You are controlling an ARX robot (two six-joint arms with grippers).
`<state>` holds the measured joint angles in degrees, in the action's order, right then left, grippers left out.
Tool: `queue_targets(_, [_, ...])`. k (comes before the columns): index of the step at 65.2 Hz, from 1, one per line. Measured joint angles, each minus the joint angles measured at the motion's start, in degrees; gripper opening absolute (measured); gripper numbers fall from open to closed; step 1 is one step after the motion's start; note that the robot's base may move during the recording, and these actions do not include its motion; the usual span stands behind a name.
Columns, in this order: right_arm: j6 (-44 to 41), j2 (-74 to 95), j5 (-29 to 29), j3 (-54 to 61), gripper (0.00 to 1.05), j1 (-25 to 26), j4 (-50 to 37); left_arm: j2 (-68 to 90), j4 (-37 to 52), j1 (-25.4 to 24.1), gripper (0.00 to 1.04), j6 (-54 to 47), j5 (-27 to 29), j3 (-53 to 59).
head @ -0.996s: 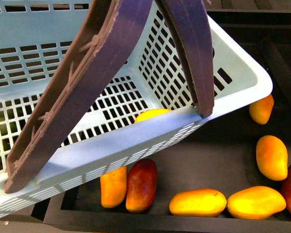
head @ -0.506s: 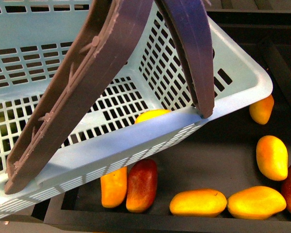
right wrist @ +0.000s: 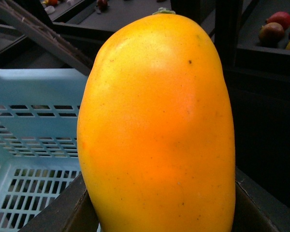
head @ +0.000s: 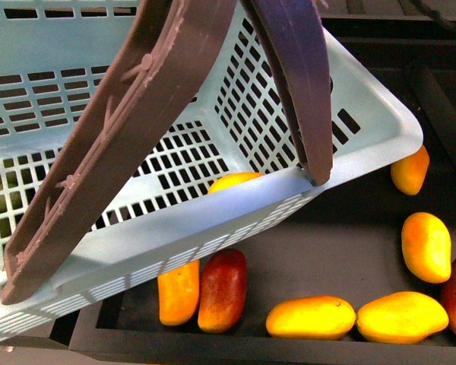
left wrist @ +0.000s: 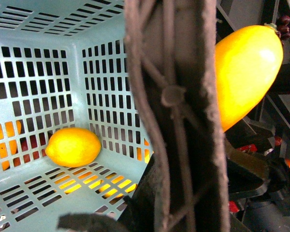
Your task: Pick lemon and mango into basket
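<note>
The right gripper [right wrist: 159,215] is clenching the mango [right wrist: 154,125], with its dark fingers [right wrist: 63,208] showing at either flank of the fruit's lower end and the stem end pointing away from the wrist. The fruit is filling most of the right wrist view. The basket [right wrist: 34,96] is lying beyond and below it on one side, so the mango is riding clear of the rim and not yet inside.

The left gripper [left wrist: 174,208] appears to be clamping the brown handle [left wrist: 179,96], which is running straight across its camera. The fingertips are too dark for me to be sure. Past that handle, the lemon [left wrist: 73,147] is resting on the slotted floor, tucked into a corner.

By my judgement, this mango is going to handle as a fairly heavy, firm fruit with waxy, slippery skin. Its tapered ends are likely to be inviting it to squirt out of a hard pinch. Holding across the broad middle, rather than near the lower end as the fingers seem to be doing, is looking like the soundest grip. It should be lowered close to the floor and away from the lemon, since dropping it is risking a bruise.

Loose mangoes [head: 310,317] are lying in the dark bin [head: 342,243] under the tilted basket.
</note>
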<state>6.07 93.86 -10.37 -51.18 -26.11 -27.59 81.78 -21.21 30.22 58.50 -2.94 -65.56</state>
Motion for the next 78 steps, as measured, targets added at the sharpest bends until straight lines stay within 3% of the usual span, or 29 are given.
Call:
queue_targets(14, [-0.81, 0.92, 3.96, 0.70, 0.97, -0.74, 0.04, 0.00, 0.00, 0.00, 0.04, -0.02, -0.04, 0.00])
queue_targets(27, [0.61, 0.15, 9.70, 0.81, 0.96, 2.40, -0.17, 0.02, -0.02, 0.00, 0.04, 0.17, 0.02, 0.02])
queue_targets(35, [-0.81, -2.78, 17.84, 2.29, 0.96, 6.38, 0.28, 0.02, -0.02, -0.11, 0.04, -0.04, 0.48, 0.02])
queue_targets(40, [-3.19, -4.74, 24.85, 7.15, 0.85, 8.79, -10.03, 0.02, -0.02, -0.13, 0.04, -0.07, 0.50, 0.02])
queue_targets(48, [-4.52, -9.51, 24.81, 16.31, 0.66, 11.87, -21.88, 0.02, -0.02, -0.13, 0.04, 0.00, -0.02, 0.02])
queue_targets(71, [-5.75, -24.22, 18.29, 34.95, 0.02, 17.84, -25.24, 0.02, -0.02, -0.02, 0.04, 0.00, 0.39, 0.02])
queue_targets(78, [-5.86, -28.04, 17.20, 38.05, 0.02, 19.10, -24.70, 0.02, -0.02, -0.02, 0.04, 0.04, 0.22, 0.02])
